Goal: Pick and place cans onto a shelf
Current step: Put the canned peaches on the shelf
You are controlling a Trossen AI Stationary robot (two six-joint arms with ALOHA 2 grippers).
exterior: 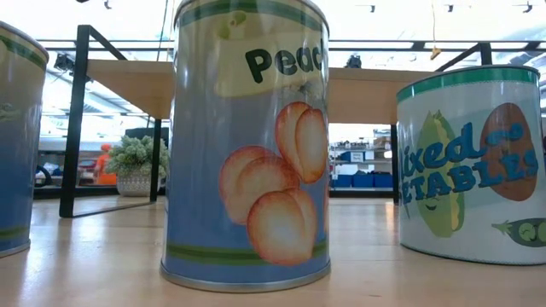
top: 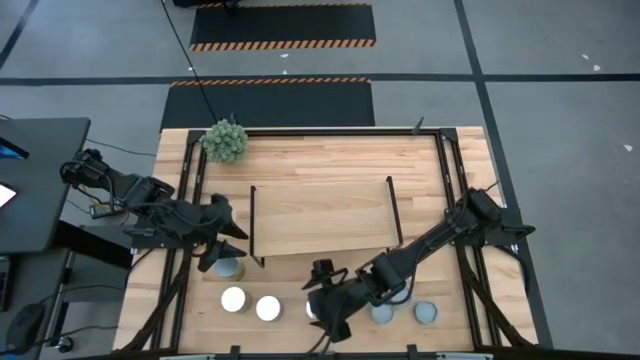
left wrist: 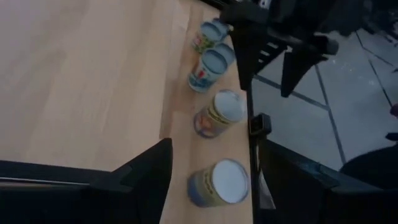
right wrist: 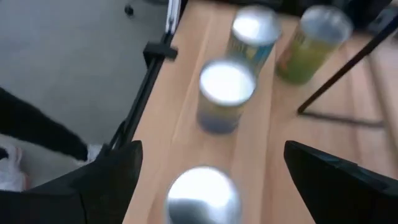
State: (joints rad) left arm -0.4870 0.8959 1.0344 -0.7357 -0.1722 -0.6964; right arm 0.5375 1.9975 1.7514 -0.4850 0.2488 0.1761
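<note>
The light-wood shelf point(top: 320, 215) with black rod ends stands mid-table. Cans stand upright in a row along the near edge: an olive-sided one point(top: 228, 268), three white-topped point(top: 233, 299) point(top: 268, 308), and three grey-blue point(top: 382, 312) point(top: 427, 312). My left gripper point(top: 228, 245) is open above the olive-sided can, by the shelf's left end. Its wrist view point(left wrist: 214, 162) looks down the row of cans point(left wrist: 219, 182). My right gripper point(top: 325, 303) is open over a silvery-topped can point(right wrist: 202, 196), its fingers wide on either side and touching nothing.
A spiky green plant ball point(top: 225, 140) sits at the far left corner. Black frame rails point(top: 185, 180) run along the table's left and right sides. In the low view a peach can point(exterior: 247, 145) and a vegetables can point(exterior: 473, 162) stand close to the camera.
</note>
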